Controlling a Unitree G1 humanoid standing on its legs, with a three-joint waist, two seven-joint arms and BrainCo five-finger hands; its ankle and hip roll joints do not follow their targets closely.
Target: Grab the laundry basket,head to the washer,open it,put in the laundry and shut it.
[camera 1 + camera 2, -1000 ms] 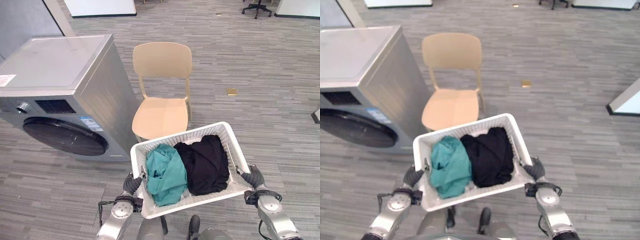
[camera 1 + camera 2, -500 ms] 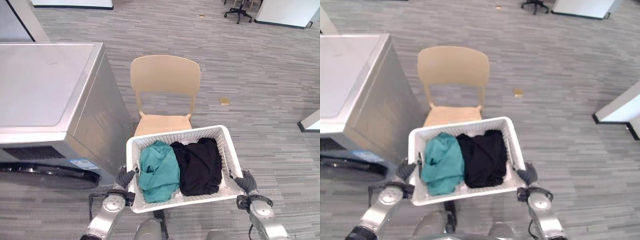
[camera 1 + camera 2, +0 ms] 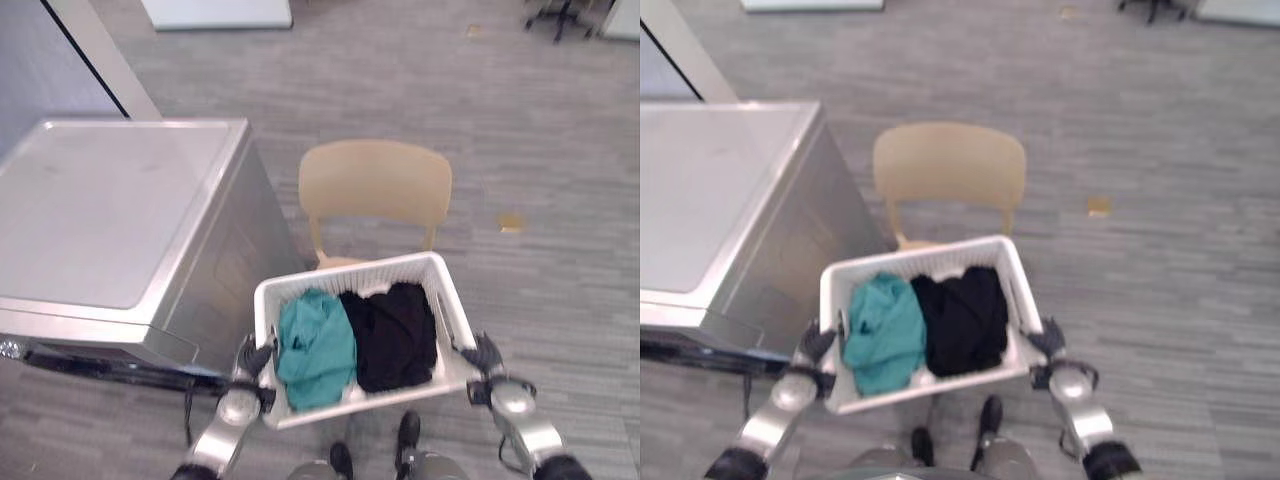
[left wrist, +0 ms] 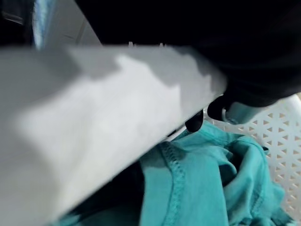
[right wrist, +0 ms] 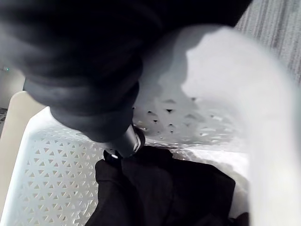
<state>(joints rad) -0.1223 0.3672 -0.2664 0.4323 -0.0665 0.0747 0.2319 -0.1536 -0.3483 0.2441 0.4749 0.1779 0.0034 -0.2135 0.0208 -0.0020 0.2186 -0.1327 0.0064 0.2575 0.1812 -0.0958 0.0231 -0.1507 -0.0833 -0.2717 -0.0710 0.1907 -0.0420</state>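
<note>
Standing at the robot's left and taking up the most room is the washer (image 3: 110,215), a silver-grey box with a flat lid; its dark door edge is showing along the lower front. No writing is legible anywhere.

Just beyond the basket, a tan chair (image 3: 375,185) is facing the robot, its backrest clear and its seat mostly hidden behind the basket's far rim.

The white basket (image 3: 445,300) is hanging in front of the robot, held between both hands, close beside the washer's front corner. Inside it, a black garment (image 3: 392,335) is lying on the right and a teal garment (image 3: 315,347) on the left, the two touching in the middle.

The left hand (image 3: 250,360) is gripping the basket's left rim; in the left wrist view dark fingertips (image 4: 195,123) are curling over the rim's inner edge above the teal cloth. The right hand (image 3: 485,355) is clasping the right rim, with a fingertip (image 5: 123,143) hooking inside against the perforated wall, just above the black cloth.
</note>
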